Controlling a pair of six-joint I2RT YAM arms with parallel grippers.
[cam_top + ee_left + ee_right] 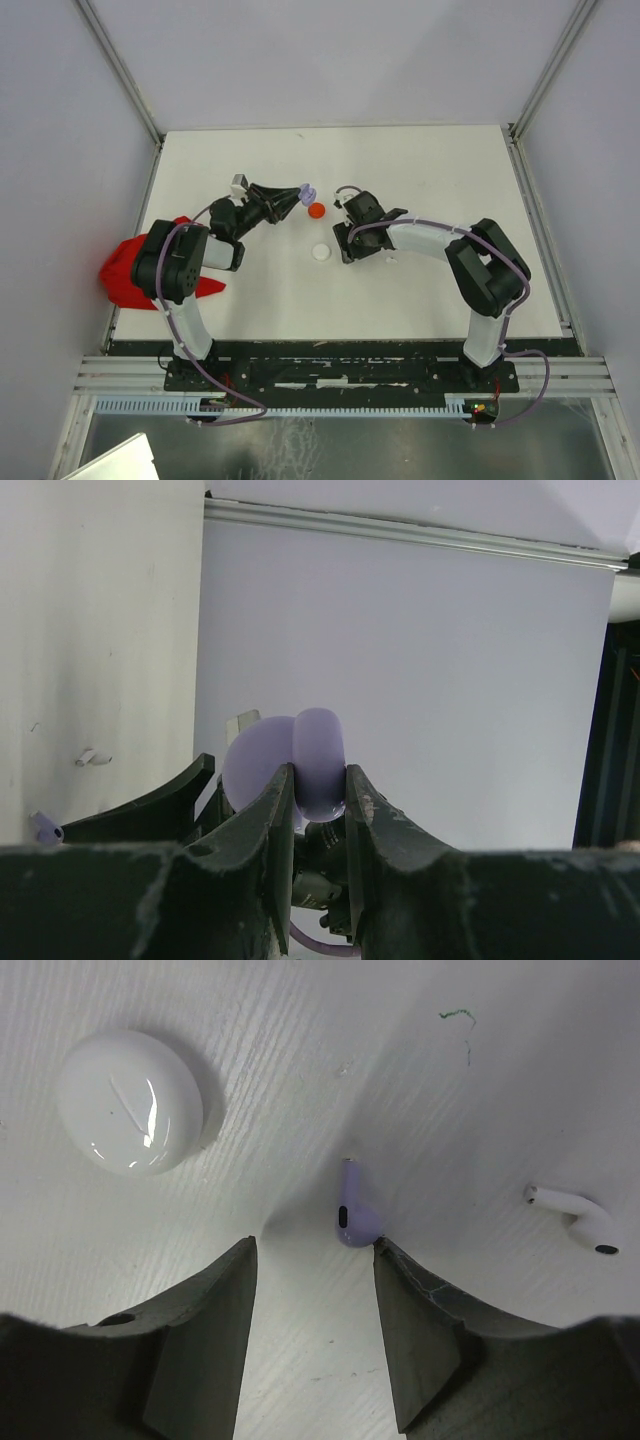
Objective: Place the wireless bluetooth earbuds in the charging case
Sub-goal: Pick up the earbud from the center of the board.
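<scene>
Here the right gripper (315, 1255) hangs low over the surface (300, 1040), its jaws partly spread and nothing between them. Just ahead of the gap a lilac earbud (355, 1215) lies on its side, stem pointing away. Its rounded head sits at the tip of one finger; whether the two touch I cannot tell. Farther out, a white earbud (580, 1218) lies well off to one side and a glossy white round disc (130, 1100) to the other.

The left gripper (320, 780) is clamped on the lilac charging case (318, 745), pinching it across its thin edge and holding it off the surface with the lid swung open. Seen from above, the case hangs between the two arms, near a red disc (317, 210).

The lilac earbud looks very light, hard and smooth, so an off-centre squeeze would likely make it skid or flip. The best hold is probably across the bulbous head, with the jaws centred on it first, and a gentle squeeze should be enough. The case looks like rigid, slick plastic and may pivot in its grip when an earbud is pressed in.
</scene>
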